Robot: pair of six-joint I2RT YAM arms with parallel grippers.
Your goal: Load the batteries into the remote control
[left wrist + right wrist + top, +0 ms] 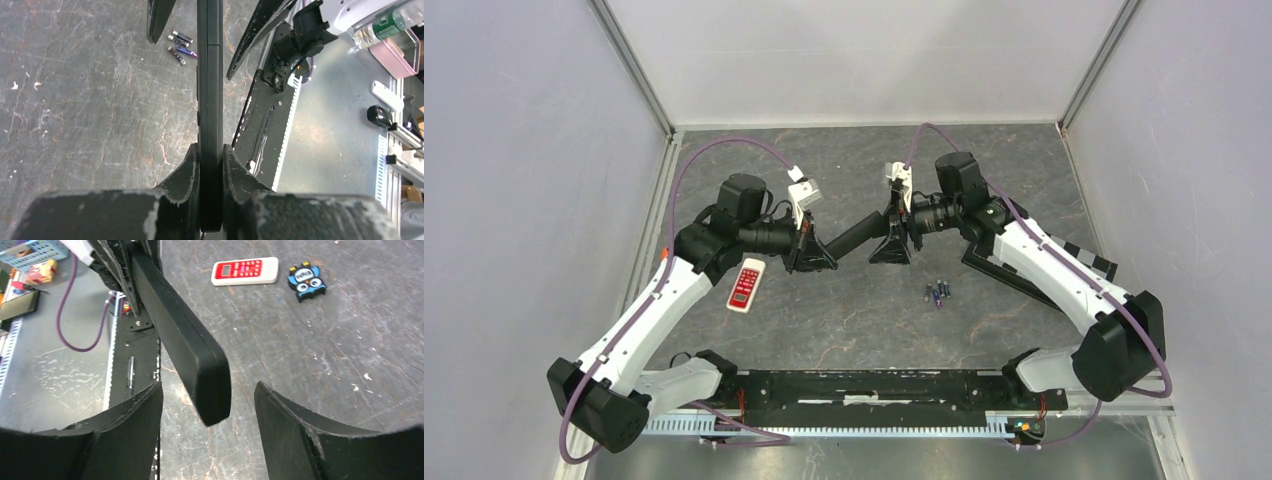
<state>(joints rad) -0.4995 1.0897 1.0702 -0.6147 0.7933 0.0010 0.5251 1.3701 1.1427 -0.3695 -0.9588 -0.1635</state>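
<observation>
Your left tool point(211, 150) clamps the black remote point(210, 75), long axis aimed at your right tool point(208, 387), spread open at its free end; batteries point(939, 292) lie near that end.

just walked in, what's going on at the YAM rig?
The left gripper is shut on a long slim black remote control, holding it out toward the right arm. The right gripper is open, its jaws either side of the free end without closing. The small bluish-purple batteries lie loose on the dark table. A red-and-white remote lies nearby.
</observation>
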